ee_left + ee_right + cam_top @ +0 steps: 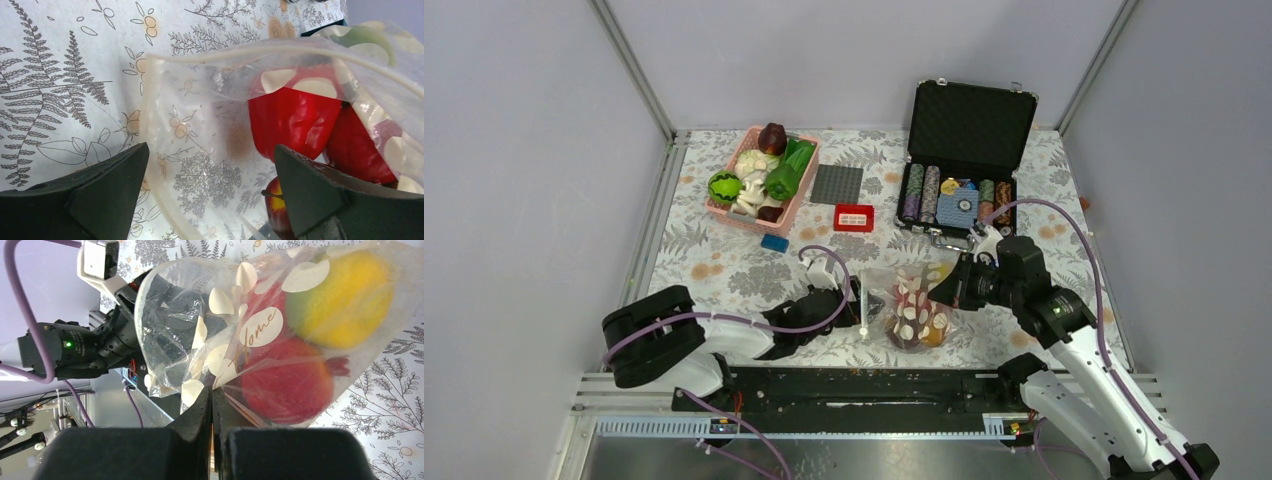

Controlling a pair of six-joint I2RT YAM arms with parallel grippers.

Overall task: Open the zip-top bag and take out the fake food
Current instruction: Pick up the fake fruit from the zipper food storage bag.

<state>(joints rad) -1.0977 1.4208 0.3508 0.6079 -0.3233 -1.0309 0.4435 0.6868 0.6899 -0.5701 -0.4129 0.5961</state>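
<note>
Floral-printed desk (714, 275) holds a pink basket (724, 208) at its far left. Near centre, the left fingers (852, 305) stand spread wide, grasping nothing, just beside the zip-top bag (886, 298); fake food (916, 322) sits inside it. The right fingers (942, 288) are clenched on the bag's right edge.
</note>
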